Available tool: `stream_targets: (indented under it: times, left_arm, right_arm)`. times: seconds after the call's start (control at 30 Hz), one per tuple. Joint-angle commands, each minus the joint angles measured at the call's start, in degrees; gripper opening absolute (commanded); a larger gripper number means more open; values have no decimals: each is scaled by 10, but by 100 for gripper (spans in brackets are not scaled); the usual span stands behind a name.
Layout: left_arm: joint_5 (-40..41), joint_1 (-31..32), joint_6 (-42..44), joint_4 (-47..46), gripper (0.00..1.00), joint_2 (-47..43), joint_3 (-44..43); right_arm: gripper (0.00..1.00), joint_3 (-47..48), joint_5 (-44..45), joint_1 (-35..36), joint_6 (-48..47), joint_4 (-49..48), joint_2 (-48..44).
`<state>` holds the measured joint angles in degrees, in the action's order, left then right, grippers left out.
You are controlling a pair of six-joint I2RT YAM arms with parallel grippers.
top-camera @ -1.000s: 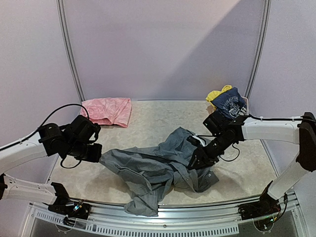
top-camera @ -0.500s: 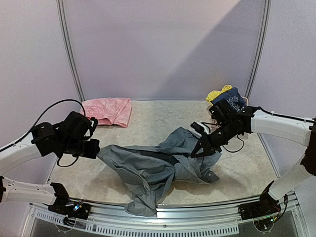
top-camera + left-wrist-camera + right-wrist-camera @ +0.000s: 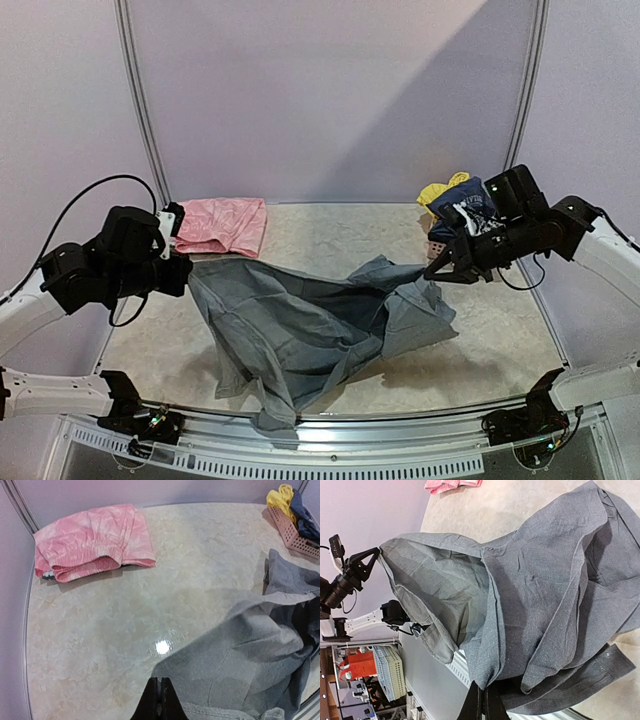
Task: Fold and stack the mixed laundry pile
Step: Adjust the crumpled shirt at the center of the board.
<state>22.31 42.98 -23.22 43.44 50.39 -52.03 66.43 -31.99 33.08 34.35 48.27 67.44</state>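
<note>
You are early in the job. Your left claw (image 3: 180, 272) is pinched together on one edge of the grey shirt (image 3: 320, 325), and your right claw (image 3: 437, 272) is clamped on the opposite side. The shirt hangs stretched between them above the middle of the tabletop (image 3: 500, 340). It is not yet laid flat. Its upper edge is taut, but the lower part sags in loose folds onto the surface, and a tail of it droops over the near rim. From the right wrist view the cloth looks doubled over itself with a placket dangling below, so I judge it needs spreading before any fold will hold. Nothing of this shirt is folded yet. At the back left lies a pink folded garment (image 3: 222, 225), neat and flat, which reads as one piece already finished and a likely base for the stack. At the back right stands the basket (image 3: 295, 532), with the navy top (image 3: 465, 205) and the yellow piece (image 3: 438, 190) heaped in it, both untouched and left to do. The basket sits just beside your right claw, so mind it when you swing that arm. The pink garment is close behind your left claw, and the shirt could drag across it. The draped tail at the near rim may catch when you lower the shirt.
</note>
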Motion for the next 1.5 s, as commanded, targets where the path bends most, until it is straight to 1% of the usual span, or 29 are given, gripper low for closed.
stream_targets:
  times: [0.0,0.1,0.33,0.6,0.87,1.03,1.17,1.27,1.37,1.47]
  left_arm:
    - [28,-25,31,-43,0,-21,0]
    - [27,-36,31,-50,0,-24,0]
    - [25,-55,27,-58,0,-34,4]
    - [35,-69,-11,-75,0,-58,29]
    - [58,-78,-18,-88,0,-39,26]
    - [67,-94,-16,-90,0,-3,14]
    - [67,-113,-19,-93,0,42,6]
    - [57,-123,-19,-92,0,78,-14]
    - [28,-124,1,-89,0,95,-41]
    - [12,-124,16,-94,0,93,-43]
  right_arm:
    - [0,34,21,-1,41,13,-37]
    - [0,50,18,-2,56,-2,-37]
    - [0,97,10,-1,88,-63,2]
    - [0,161,16,-1,114,-111,54]
    - [0,232,34,-6,138,-188,126]
    - [0,278,52,-17,170,-238,199]
    - [0,327,73,-35,201,-226,268]
    - [0,346,20,-47,206,-234,304]
    - [1,369,-32,-49,164,-195,314]
    - [0,360,-15,-49,90,-127,291]
